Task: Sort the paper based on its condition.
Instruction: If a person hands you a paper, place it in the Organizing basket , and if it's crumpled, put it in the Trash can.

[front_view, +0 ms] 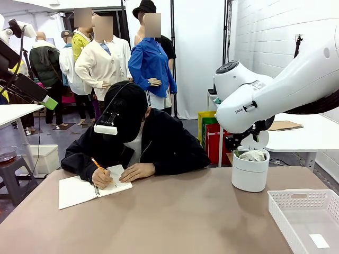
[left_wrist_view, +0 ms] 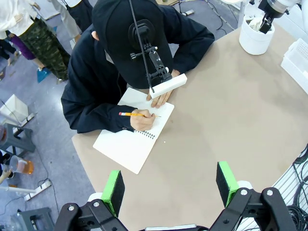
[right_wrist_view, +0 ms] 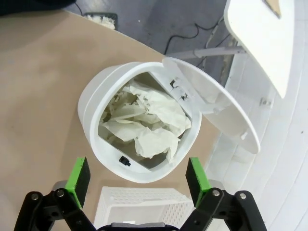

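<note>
Here, in the front view, I am watching my right arm reaching over the small white bin at the far right of the desk. The right end effector is showing below the arm's own body, and from this side I can tell that its fingers stand apart. Crumpled paper is peeking over the bin's rim just below it. Nearer me than the bin, a white slotted tray is sitting with a flat slip in it; I judge that is for smooth sheets and the bin for wads.

In the left wrist view, my left end effector is hanging spread wide and empty above the desk's near side. Beyond its fingers the person is bending over a spiral notebook, writing with a pencil. The bin is showing far off to the upper right.

In the right wrist view, my right end effector is hovering with its fingers spread wide, gripping nothing. The paper is lying directly beyond the fingertips inside the bin, whose hinged lid is standing open to the right.

The desk is tan and matte. Behind the person the room is showing white curtains, grey floor and other white tables.
</note>
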Motion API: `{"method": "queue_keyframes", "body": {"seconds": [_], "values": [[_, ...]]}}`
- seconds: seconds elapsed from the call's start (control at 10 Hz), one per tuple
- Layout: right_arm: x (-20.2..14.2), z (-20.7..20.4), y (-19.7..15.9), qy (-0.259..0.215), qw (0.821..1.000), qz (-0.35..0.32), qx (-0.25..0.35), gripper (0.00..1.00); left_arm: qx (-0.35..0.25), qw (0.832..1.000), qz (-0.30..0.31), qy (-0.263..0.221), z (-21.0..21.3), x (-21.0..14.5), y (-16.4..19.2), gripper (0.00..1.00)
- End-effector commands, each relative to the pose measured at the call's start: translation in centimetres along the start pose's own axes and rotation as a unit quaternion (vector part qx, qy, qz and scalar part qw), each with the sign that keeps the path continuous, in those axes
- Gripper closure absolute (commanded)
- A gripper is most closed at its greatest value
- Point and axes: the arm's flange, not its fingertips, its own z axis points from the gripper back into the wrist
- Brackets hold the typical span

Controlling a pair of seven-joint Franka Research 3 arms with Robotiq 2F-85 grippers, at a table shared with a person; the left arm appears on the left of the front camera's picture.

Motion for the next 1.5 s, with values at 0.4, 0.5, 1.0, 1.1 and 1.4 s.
{"method": "queue_keyframes", "body": {"seconds": [0.4,0.5,1.0,1.1,1.4], "values": [[-1.7,3.1,3.6,-0.068,0.987,0.028,0.140,0.00,0.000,1.000,0.001,0.000,0.0,0.0,0.1,0.00],[-0.2,2.7,2.4,-0.053,0.997,-0.003,0.063,0.00,0.000,1.000,0.001,0.000,0.0,0.0,0.1,0.00],[-0.2,2.7,2.4,-0.053,0.997,-0.003,0.063,0.00,0.000,1.000,0.001,0.000,0.0,0.0,0.1,0.00],[-0.2,2.7,2.4,-0.053,0.997,-0.003,0.063,0.00,0.000,1.000,0.001,0.000,0.0,0.0,0.1,0.00],[-0.2,2.7,2.4,-0.053,0.997,-0.003,0.063,0.00,0.000,1.000,0.001,0.000,0.0,0.0,0.1,0.00]]}}
